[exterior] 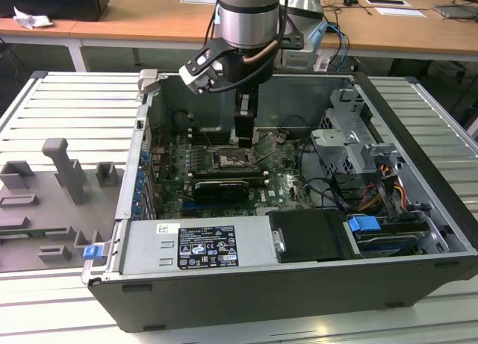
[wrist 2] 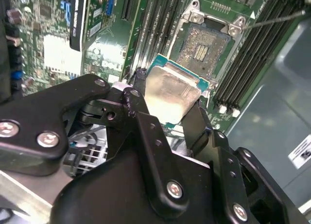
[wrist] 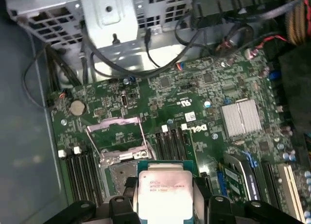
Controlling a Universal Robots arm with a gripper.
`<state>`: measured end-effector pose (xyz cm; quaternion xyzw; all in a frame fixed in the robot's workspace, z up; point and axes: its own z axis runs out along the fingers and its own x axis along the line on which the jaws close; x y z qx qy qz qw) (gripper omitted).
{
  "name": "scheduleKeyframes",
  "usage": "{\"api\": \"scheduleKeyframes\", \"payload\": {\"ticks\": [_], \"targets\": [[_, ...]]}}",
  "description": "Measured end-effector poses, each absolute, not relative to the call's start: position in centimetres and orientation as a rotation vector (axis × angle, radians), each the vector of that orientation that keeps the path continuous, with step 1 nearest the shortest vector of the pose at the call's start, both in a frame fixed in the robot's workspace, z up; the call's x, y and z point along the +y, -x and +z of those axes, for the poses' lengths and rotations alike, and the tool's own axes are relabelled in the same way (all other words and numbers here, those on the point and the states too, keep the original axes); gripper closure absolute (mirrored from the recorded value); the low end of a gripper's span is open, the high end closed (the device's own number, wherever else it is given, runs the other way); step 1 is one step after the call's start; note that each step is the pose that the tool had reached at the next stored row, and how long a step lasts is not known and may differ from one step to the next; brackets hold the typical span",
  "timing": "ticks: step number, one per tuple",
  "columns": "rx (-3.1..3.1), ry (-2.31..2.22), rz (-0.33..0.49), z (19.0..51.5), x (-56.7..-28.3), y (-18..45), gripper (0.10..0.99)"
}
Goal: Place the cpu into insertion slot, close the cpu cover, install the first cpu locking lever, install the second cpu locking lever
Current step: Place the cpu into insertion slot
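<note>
Above the insertion slot [wrist 2: 201,46], the gripper [wrist 2: 170,96] hangs inside an open computer case [exterior: 299,292]. Its two black fingers [wrist 2: 137,95] are drawn in against opposite edges of the cpu [wrist 2: 171,90]. The chip is pinched between them with its dull metal top up and its green edge showing toward the slot. In the first wrist view the cpu [wrist: 164,191] sits between the finger ends of the gripper [wrist: 165,197]. It partly overlaps the near edge of the insertion slot [wrist: 120,174] but is held clear of it, not seated.

The slot lies bare, with its grid of contacts exposed inside the silvery rim. The cpu cover [wrist: 114,121] stands swung up off the slot on its far side, and green board shows through its square opening. A thin lever rod [wrist 2: 274,21] slants away from one corner of the slot. Long black memory slots [wrist 2: 248,59] run along both flanks of the slot. A ribbed silver heatsink [wrist: 241,118] lies beyond them, well apart from the slot. In the exterior view the arm comes down over the insertion slot [exterior: 230,159], and a grey drive cage [exterior: 351,135] stands to the exterior view's right of it.
</note>
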<state>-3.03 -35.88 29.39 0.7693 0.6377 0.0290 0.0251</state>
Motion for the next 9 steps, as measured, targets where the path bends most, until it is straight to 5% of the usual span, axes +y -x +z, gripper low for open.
{"api": "scheduleKeyframes", "payload": {"ticks": [9], "targets": [[2.000, -2.356, 0.091, 28.68, -35.88, 3.02, 0.549]]}}
